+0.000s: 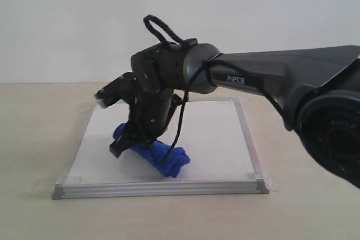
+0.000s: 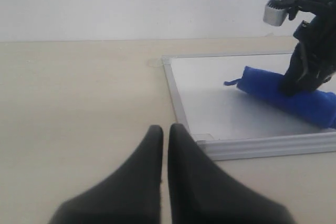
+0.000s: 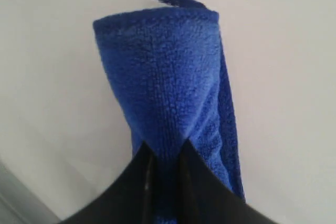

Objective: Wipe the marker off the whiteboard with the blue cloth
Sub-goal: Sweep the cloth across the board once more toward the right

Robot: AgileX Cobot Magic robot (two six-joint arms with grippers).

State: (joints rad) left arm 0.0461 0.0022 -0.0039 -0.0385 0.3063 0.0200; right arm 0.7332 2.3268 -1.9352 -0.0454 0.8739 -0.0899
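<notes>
Black fingers of the left gripper [image 2: 165, 132] sit closest in the left wrist view, pressed together with only a sliver between them and holding nothing, over bare table [image 2: 79, 103] just off the board's corner. Past them runs the silver frame of the board [image 2: 236, 114], flat on the table.

The cloth [image 2: 273, 90] lies on the board as a rolled bundle, toward its near edge in the exterior view and left of the middle, with a small loop sticking out at one end. The right gripper [image 3: 165, 156] comes down onto the roll and is clamped on a raised fold of its top. Behind it, the far half of the board shows white. No marker shows in any view; whether it is hidden under the arm and cloth or already gone cannot be told.

The cloth looks soft, light and squashy, and its fuzzy pile should drag on the smooth board rather than slide. A pinch on one fold risks the roll unwinding or trailing; a deeper hold across the middle of the bundle would likely press it down more evenly.
</notes>
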